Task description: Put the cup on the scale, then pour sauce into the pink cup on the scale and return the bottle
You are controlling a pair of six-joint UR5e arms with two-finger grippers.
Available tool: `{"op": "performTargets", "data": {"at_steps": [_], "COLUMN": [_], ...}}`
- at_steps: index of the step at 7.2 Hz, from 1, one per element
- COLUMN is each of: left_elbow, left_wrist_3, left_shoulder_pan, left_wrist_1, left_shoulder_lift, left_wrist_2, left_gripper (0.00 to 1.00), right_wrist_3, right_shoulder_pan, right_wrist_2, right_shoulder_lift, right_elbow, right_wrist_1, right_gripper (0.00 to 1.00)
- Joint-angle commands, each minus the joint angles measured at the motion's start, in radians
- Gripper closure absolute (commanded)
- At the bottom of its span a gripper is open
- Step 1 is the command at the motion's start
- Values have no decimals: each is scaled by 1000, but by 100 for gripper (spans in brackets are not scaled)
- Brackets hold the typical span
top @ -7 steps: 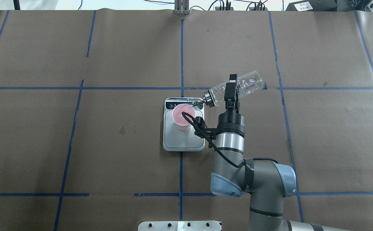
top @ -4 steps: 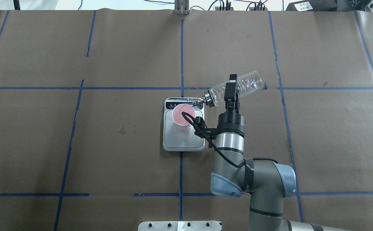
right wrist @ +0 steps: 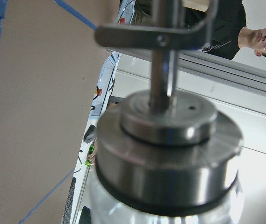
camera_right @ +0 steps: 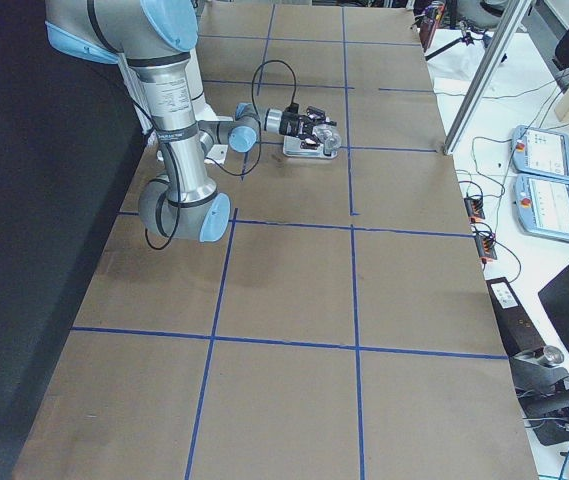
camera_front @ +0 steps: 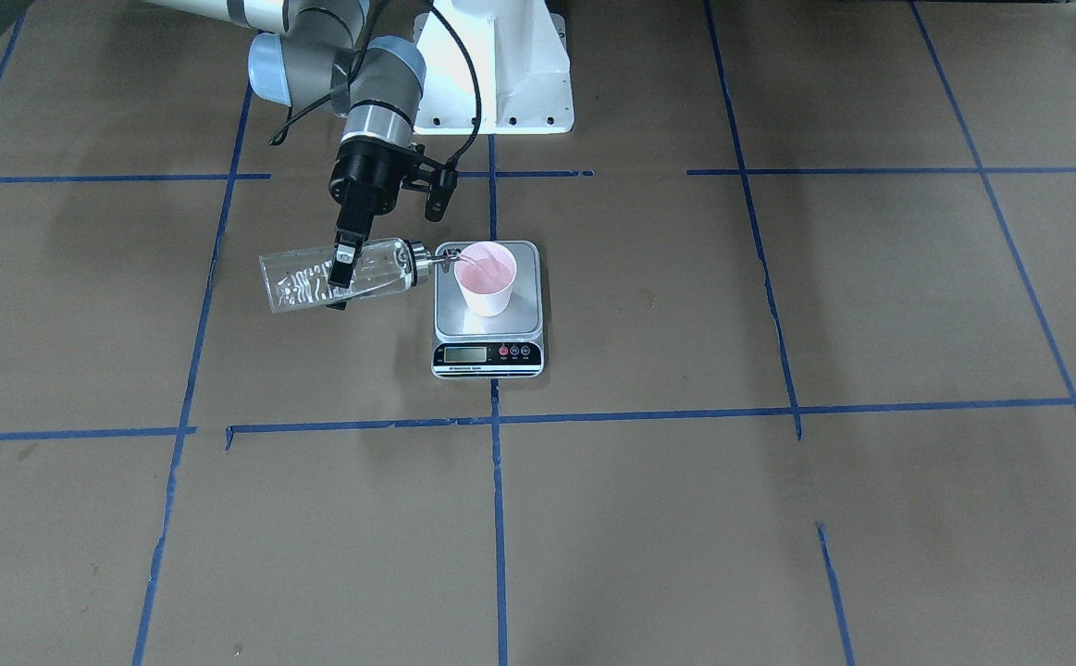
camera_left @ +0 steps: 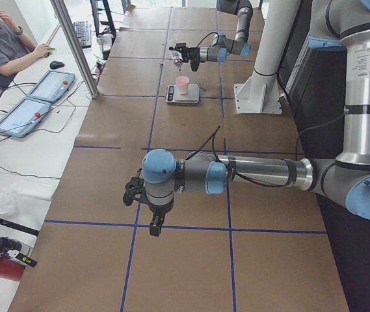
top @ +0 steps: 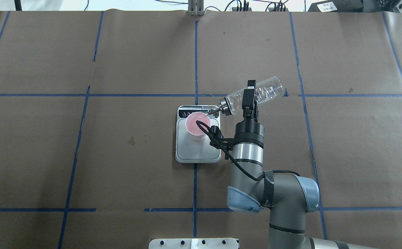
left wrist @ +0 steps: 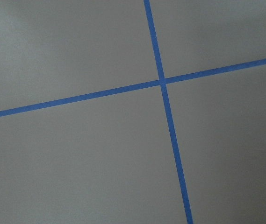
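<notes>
The right gripper (top: 249, 98) is clamped across the middle of the bottle (top: 269, 90). The bottle is tipped almost flat, with its silver spout (top: 212, 111) at the rim of the cup (top: 196, 127). The cup stands on the scale (top: 198, 154), toward the display end of the platform. Seen from overhead, the bottle lies at 2 o'clock from the cup. The sauce (camera_front: 302, 283) is clear, and I can't make out a stream from here.

To pour well, I'd say the tilt should change slowly, with the spout tip held over the cup's mouth and off the rim — a nudge could shift so light a cup and spoil the reading.

The wrist camera's black cable (top: 210, 135) loops past the cup at 4 o'clock, and it's the 1 thing I judge might brush it. A dark stain (top: 131, 139) sits at 9 o'clock, well apart. The left gripper (camera_left: 153, 225) hangs far down the table over crossed blue tape (left wrist: 163, 84) — whether it is open or closed I cannot tell. A person (camera_left: 2, 45) sits at a desk beyond.
</notes>
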Motion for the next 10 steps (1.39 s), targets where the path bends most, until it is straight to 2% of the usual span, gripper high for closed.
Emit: {"op": "performTargets", "data": {"at_steps": [1, 4, 5, 7, 9, 10], "left_elbow": [0, 0, 0, 0, -1, -1], "left_wrist_3": [0, 0, 0, 0, 0, 0], "left_shoulder_pan": [0, 0, 0, 0, 0, 0], "left_wrist_1": [0, 0, 0, 0, 0, 0], "left_shoulder_lift": [0, 0, 0, 0, 0, 0], "left_wrist_2": [2, 0, 0, 0, 0, 0], "left_gripper": [0, 0, 0, 0, 0, 0], "right_wrist_3": [0, 27, 55, 78, 180, 239], "right_shoulder_pan": [0, 0, 0, 3, 6, 8], "right_wrist_2": [0, 8, 12, 92, 158, 190], "right_shoulder_lift": [0, 3, 0, -5, -17, -19], "right_elbow": [0, 3, 2, 8, 6, 9], "right_wrist_1": [2, 12, 58, 160, 343, 394], "right_gripper": [100, 100, 100, 100, 100, 100]}}
